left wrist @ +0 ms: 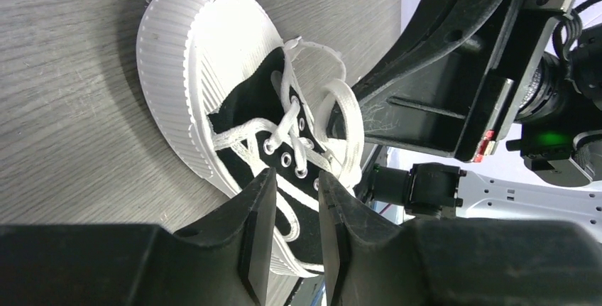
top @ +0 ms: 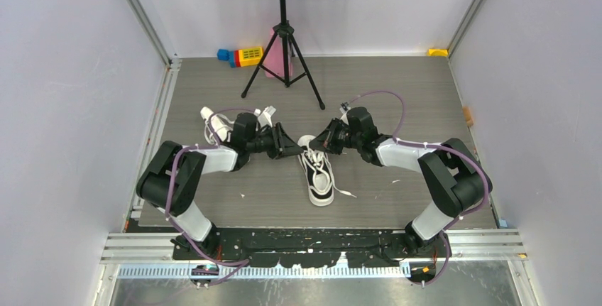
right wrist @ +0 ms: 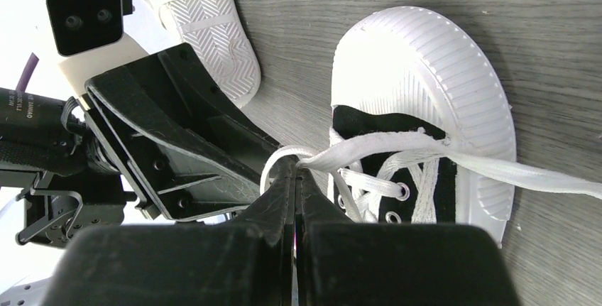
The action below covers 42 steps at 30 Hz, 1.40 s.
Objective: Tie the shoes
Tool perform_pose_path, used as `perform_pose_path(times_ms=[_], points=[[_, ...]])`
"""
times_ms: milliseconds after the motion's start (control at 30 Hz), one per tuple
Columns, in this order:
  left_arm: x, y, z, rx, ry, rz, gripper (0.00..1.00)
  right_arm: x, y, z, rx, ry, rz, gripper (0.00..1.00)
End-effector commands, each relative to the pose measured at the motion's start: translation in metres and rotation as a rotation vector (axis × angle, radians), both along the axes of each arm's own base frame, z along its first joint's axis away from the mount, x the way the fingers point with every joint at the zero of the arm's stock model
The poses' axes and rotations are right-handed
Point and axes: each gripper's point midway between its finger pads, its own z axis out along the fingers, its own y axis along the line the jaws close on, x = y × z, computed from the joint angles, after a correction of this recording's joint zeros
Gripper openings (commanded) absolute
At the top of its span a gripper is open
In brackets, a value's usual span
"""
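Observation:
One black sneaker (top: 320,177) with a white sole lies mid-table, toe cap toward the back. It also shows in the left wrist view (left wrist: 270,118) and the right wrist view (right wrist: 419,107). My right gripper (top: 323,140) (right wrist: 294,169) is shut on a loop of its white lace (right wrist: 369,146) above the eyelets. A loose lace end (top: 346,192) lies on the table. My left gripper (top: 292,147) (left wrist: 294,176) faces it from the left, jaws a little apart and empty, over the shoe's side. The second shoe (top: 216,125) (right wrist: 206,22) lies behind the left arm, sole showing.
A black music stand tripod (top: 284,43) stands at the back centre. Coloured blocks (top: 241,56) and a pink object (top: 272,61) lie by it. A yellow item (top: 438,52) sits in the back right corner. Walls close in both sides.

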Motion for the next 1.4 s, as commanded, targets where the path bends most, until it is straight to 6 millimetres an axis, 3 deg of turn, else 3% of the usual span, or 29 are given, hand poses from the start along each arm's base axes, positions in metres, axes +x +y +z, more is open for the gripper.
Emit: perform_pose_path(times_ms=[0,200,1033,1367], points=[[0.009,-0.01,0.005,-0.016,-0.047,-0.026,0.31,0.012,0.006,0.018,0.029,-0.07,0.005,0.0],[0.01,-0.028,0.003,-0.106,-0.046,-0.055,0.34,0.014,0.01,0.018,0.063,-0.061,0.004,0.0],[0.008,-0.046,0.022,-0.204,-0.063,-0.085,0.42,0.012,0.009,0.022,0.076,-0.054,0.0,0.0],[0.017,-0.05,0.022,-0.211,-0.096,-0.055,0.08,0.007,0.007,0.028,0.096,-0.057,-0.009,0.0]])
